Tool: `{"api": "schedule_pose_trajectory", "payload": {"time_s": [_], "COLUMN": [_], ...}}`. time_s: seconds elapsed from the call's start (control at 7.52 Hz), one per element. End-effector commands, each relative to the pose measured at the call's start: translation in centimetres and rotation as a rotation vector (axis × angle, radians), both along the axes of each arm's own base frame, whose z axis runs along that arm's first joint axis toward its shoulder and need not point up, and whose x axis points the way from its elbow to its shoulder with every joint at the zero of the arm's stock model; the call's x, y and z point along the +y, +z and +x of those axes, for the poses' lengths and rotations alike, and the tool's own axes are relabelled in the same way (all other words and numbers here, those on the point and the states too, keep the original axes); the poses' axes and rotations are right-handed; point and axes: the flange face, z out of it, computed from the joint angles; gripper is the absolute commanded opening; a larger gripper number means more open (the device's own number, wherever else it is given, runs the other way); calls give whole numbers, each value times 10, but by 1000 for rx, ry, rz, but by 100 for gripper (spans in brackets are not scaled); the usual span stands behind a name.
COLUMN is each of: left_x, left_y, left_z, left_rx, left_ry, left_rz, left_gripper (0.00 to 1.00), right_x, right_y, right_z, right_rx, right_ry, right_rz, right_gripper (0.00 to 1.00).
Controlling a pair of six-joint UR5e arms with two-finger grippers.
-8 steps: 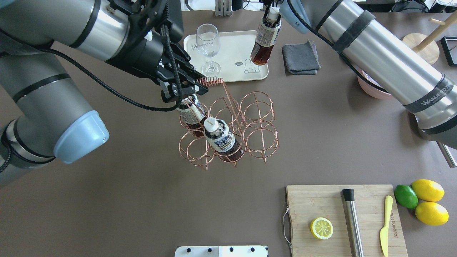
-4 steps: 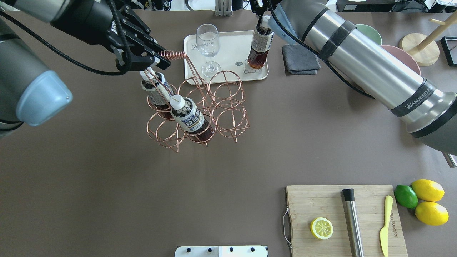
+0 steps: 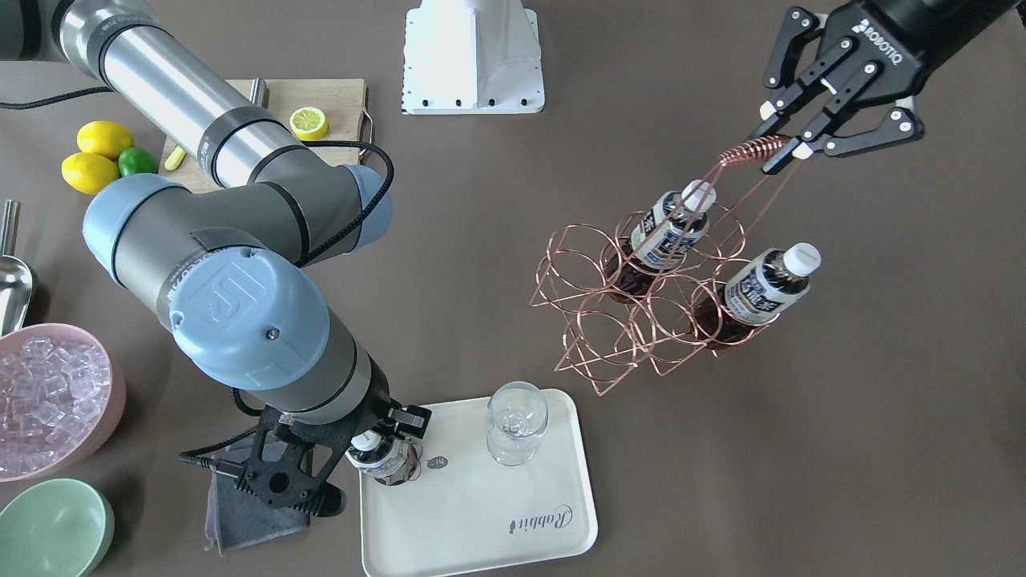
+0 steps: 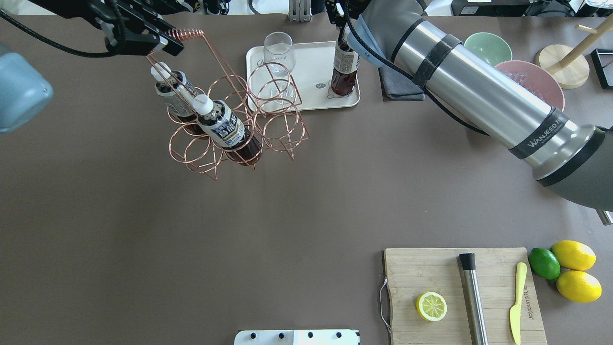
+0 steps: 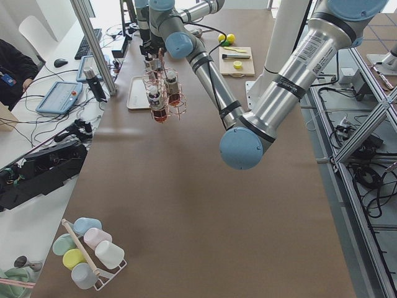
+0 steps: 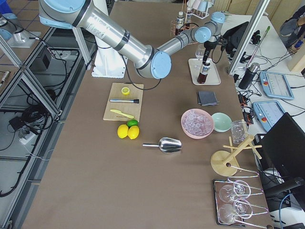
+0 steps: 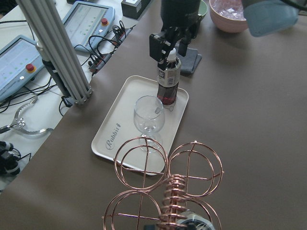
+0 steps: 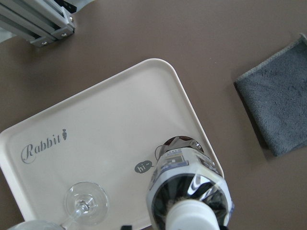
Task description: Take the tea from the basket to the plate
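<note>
My left gripper (image 4: 167,41) is shut on the coiled handle of the rose-gold wire basket (image 4: 282,129) and holds it tilted above the table. It also shows in the front view (image 3: 781,152). Two tea bottles (image 4: 225,132) (image 4: 175,98) lean in the basket's cells. My right gripper (image 3: 383,442) is opening around the neck of a third tea bottle (image 4: 341,72), which stands upright on the corner of the cream plate (image 4: 311,62), by the speech bubble. The left wrist view shows this gripper (image 7: 169,45) at the white cap. The right wrist view looks down on the bottle (image 8: 189,191) and the plate (image 8: 96,120).
A wine glass (image 4: 278,52) stands on the plate next to the bottle. A grey cloth (image 4: 400,84), a pale green bowl (image 4: 487,46) and a pink bowl of ice (image 3: 48,393) lie to the plate's side. A cutting board (image 4: 431,268) with lemon half, muddler and knife is near the robot.
My left gripper has carried the basket with its two bottles to the left and farther away. My right gripper has brought its bottle down onto the plate.
</note>
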Motion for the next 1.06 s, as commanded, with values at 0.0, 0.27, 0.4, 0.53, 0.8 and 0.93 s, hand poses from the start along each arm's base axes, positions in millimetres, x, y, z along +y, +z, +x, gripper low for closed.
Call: {"api": "schedule_pose_trajectory", "payload": {"time_s": [0.0,0.27,0.4,0.53,0.8,0.93], "left_x": [-38,-78,-93,-104,-139,-148], "left_y": [35,77,92,107,123,143], "left_z": [-59,-92,-100,-117,-124,-119], "left_rx": [-76,-138,-150,-158,-271,-319], "left_ry": [-86,-116,-134,-152,-125,-88], "left_rz": [-118,-189,-230,-251,-137,-104], "left_gripper": [0,0,0,0,0,0], "right_x": [4,75,129,171,228,236], "right_y": [-26,23,68,112,207,239], "right_z": [58,153,198,238,320,353], "right_rx": [-41,-50,-26,-3,54,73], "right_ry": [-13,-31,-74,-99,-150,-154], "right_rz": [-5,36,75,98,135,132], "right_gripper": [100,100,100,100,100,100]}}
